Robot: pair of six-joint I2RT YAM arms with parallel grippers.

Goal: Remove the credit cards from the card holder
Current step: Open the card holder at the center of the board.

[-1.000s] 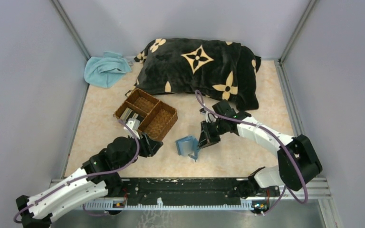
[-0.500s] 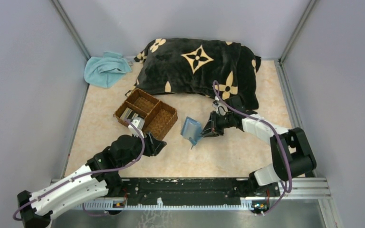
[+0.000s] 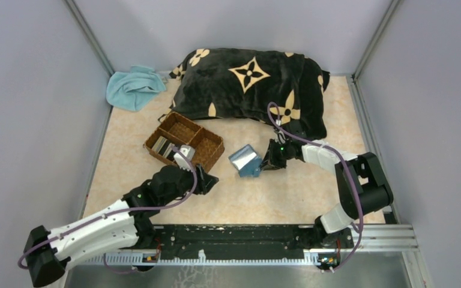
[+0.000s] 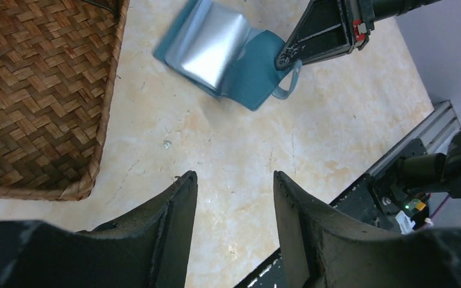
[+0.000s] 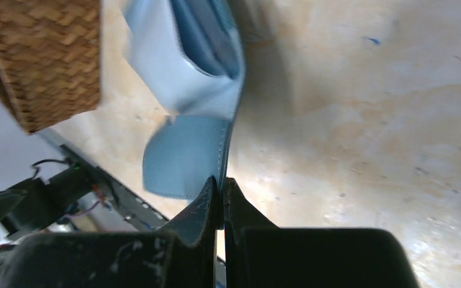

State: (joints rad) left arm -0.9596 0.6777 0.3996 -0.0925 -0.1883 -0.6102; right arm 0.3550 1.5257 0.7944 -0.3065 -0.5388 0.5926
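The teal-blue card holder (image 3: pixel 245 161) hangs half open just right of the woven tray, with its pale inside (image 4: pixel 211 41) facing up. My right gripper (image 3: pixel 270 159) is shut on the edge of one flap (image 5: pixel 183 157), its fingertips (image 5: pixel 215 187) pinching the leather. The clasp tab (image 4: pixel 287 89) sticks out beside them. My left gripper (image 4: pixel 235 178) stands open over bare table, a short way in front of the card holder, with nothing between its fingers. Grey and dark credit cards (image 3: pixel 161 146) lie in the tray's left compartment.
The brown woven tray (image 3: pixel 206 151) sits left of the card holder; its corner shows in both wrist views (image 4: pixel 42 90) (image 5: pixel 48 66). A black flowered cushion (image 3: pixel 252 84) and a teal cloth (image 3: pixel 133 87) lie at the back. The black base rail (image 3: pixel 234 237) runs along the near edge.
My right gripper has carried the card holder away from the near edge, toward the cushion, and lowered it. My left arm has stretched rightward toward it.
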